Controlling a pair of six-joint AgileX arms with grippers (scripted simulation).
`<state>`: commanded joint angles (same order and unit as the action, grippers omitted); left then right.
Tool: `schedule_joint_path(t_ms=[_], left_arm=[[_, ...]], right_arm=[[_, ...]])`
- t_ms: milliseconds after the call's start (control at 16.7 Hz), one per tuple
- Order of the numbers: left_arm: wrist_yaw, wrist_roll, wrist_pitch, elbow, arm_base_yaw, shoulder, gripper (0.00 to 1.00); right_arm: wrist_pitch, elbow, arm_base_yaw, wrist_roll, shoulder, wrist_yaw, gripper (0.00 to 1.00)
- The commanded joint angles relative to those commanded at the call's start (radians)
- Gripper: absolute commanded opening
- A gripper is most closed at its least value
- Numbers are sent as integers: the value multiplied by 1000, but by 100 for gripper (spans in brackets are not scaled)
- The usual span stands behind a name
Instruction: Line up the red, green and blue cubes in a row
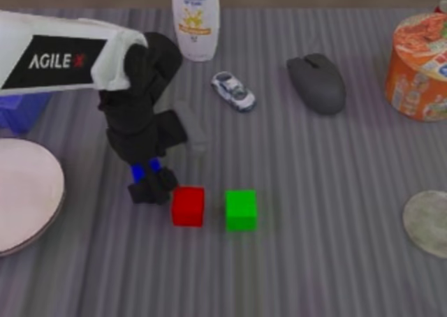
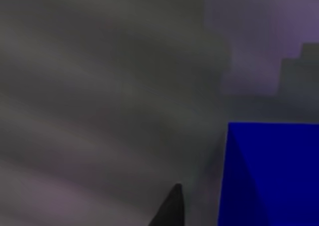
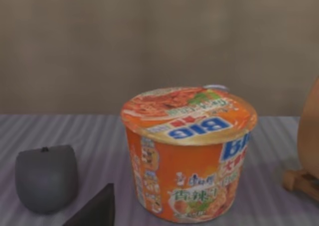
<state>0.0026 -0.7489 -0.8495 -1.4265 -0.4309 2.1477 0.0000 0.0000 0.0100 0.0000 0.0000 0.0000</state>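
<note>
Two cubes, the red cube and the green cube, are already sitting side by side near the middle of the table in the top view, close together with a narrow gap between them. I am working the left gripper just beside the red cube on its left, and slivers of the blue cube are showing between the dark fingers, so I am judging the jaws to be narrow and holding that cube. My reading is that I am placing it as the third in the row. To do this well, I am aiming to bring the blue cube down level with the red one, matching the existing gap, and to open the jaws only once it is flat on the table, without nudging the red cube. In the left wrist view, the blue cube is filling the near corner with one dark fingertip beside it; I cannot tell from this view whether it is touching the table. In the right wrist view, I am seeing a noodle cup, a grey mouse, a tan object at the right edge and a dark fingertip; the right arm is parked out of the top view, and I cannot tell how its jaws are standing.
</note>
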Motion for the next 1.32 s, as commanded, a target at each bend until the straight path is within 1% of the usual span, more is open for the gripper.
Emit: schedule_joint_path(t_ms=[240, 300, 720, 900, 1320], left_arm=[[0, 0, 0, 0, 0, 0, 2], [0, 0, 0, 0, 0, 0, 0], [0, 0, 0, 0, 0, 0, 0], [7, 6, -27, -14, 2, -20, 0], [6, 8, -246, -150, 18, -101, 0]], right_arm=[[0, 0, 0, 0, 0, 0, 100], [0, 0, 0, 0, 0, 0, 100], [0, 0, 0, 0, 0, 0, 100], [0, 0, 0, 0, 0, 0, 100], [0, 0, 0, 0, 0, 0, 100]])
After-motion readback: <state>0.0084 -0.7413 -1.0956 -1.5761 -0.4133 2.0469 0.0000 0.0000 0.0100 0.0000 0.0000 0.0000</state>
